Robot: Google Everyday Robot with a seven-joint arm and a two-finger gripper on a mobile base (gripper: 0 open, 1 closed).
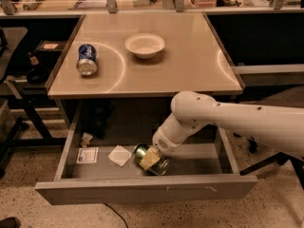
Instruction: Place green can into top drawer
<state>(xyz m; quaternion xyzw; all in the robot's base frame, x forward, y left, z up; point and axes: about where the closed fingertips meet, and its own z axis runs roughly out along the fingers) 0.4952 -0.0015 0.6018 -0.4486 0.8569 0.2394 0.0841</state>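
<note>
pincer [151, 159] low in open top drawer [142, 190], papers [118, 156] lying left, its floor bare at right, desktop edge [142, 92] overhead

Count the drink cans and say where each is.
2. A blue-and-white can lies on the desktop; the green can lies in the open top drawer, at the gripper. Others may be hidden.

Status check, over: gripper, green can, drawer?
Gripper low inside the open grey metal top drawer, against the small green aluminium can. Can on its side, within the drawer. White paper slips beside it, not blocking.
</note>
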